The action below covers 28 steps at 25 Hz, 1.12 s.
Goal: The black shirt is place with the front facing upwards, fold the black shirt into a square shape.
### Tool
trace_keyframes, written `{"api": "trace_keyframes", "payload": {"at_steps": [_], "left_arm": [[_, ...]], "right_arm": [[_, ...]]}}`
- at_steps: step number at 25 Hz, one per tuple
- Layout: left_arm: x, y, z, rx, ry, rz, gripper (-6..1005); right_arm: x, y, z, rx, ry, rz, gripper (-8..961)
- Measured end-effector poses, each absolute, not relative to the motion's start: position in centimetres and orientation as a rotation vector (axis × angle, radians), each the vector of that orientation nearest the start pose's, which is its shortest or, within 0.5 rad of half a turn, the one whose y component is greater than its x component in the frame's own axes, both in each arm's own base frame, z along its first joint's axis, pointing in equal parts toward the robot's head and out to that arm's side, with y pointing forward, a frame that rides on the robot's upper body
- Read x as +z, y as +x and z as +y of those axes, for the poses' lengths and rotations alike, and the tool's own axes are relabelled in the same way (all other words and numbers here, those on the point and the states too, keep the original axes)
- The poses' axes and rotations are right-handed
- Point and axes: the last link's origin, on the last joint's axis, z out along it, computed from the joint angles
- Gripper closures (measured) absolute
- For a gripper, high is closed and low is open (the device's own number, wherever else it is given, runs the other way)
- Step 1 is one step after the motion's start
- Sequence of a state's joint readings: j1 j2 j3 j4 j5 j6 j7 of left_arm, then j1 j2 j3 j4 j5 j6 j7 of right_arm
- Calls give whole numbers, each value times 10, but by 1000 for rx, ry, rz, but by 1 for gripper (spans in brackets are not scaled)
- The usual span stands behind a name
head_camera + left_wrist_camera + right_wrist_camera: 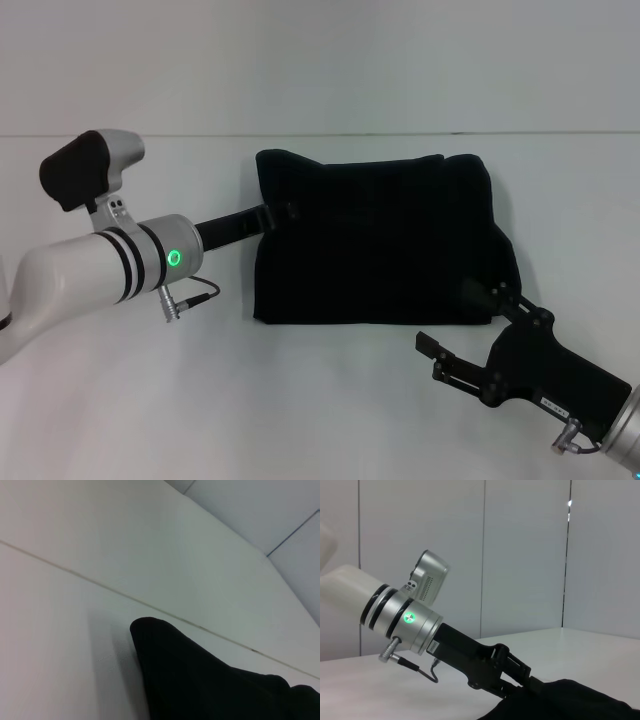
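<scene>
A plain test room or lab is suggested — a bare white table (320, 400) is seen, enclosed by white panelled walls (520, 555).

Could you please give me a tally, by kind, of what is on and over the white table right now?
Black shirt, folded into a block: 1
Robot grippers: 2, the left gripper at the shirt's left edge and the right gripper at its near right corner
White table: 1
Total: 4
</scene>
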<state>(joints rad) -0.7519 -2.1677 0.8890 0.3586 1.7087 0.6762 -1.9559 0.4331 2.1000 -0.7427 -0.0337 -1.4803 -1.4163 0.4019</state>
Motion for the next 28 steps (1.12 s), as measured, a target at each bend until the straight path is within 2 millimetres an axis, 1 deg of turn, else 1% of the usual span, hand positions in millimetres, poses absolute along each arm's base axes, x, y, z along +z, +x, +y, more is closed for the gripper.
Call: {"api": "trace_keyframes", "payload": {"at_steps": [7, 15, 20, 28], "left_arm": [[-80, -245, 414, -677, -1970, -1542, 718], [-80, -247, 413, -670, -1971, -1542, 916], [-79, -247, 413, -671, -1981, -1541, 967], [-76, -254, 408, -684, -1973, -1555, 977]], "right_arm": [[-75, 295, 267, 837, -2319, 316, 51], [-74, 296, 268, 839, -2311, 319, 50], [-74, 296, 268, 840, -2309, 320, 50], [-73, 296, 269, 842, -2296, 323, 50]]}}
